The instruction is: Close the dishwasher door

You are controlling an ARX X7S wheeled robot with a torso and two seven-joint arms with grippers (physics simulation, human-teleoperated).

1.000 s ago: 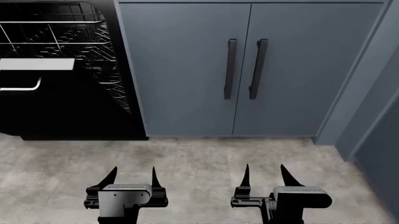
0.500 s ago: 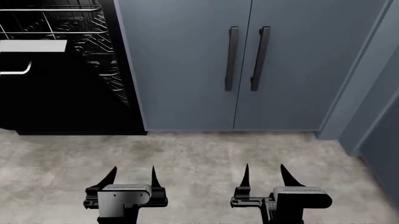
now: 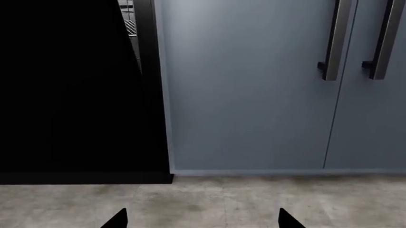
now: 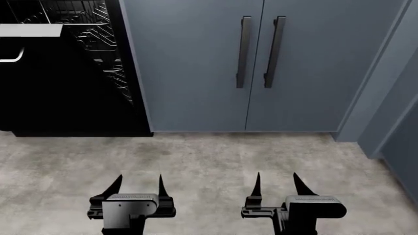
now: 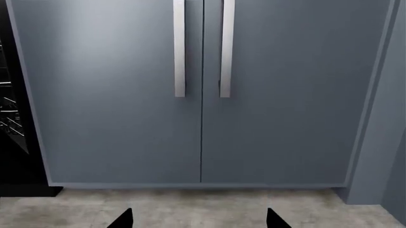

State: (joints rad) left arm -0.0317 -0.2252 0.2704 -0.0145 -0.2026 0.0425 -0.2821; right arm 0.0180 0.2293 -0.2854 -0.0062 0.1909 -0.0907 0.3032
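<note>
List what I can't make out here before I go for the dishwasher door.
- Glossy black dishwasher door: head view's left edge cuts it off, along with most of its thin silver bar handle.
- Left wrist view: the door is plain black, no handle visible.
- Wire racks: tops cropped.

Head view: both arms low, side by side, well apart, wrists level. Left gripper [image 4: 137, 182] has jaws parted, fingers pointing fwd, holding nothing. Right gripper [image 4: 275, 180] has jaws parted likewise, holding nothing. Wrist views show only the fingertips [image 3: 118, 218] [image 5: 277, 218], spread.
</note>
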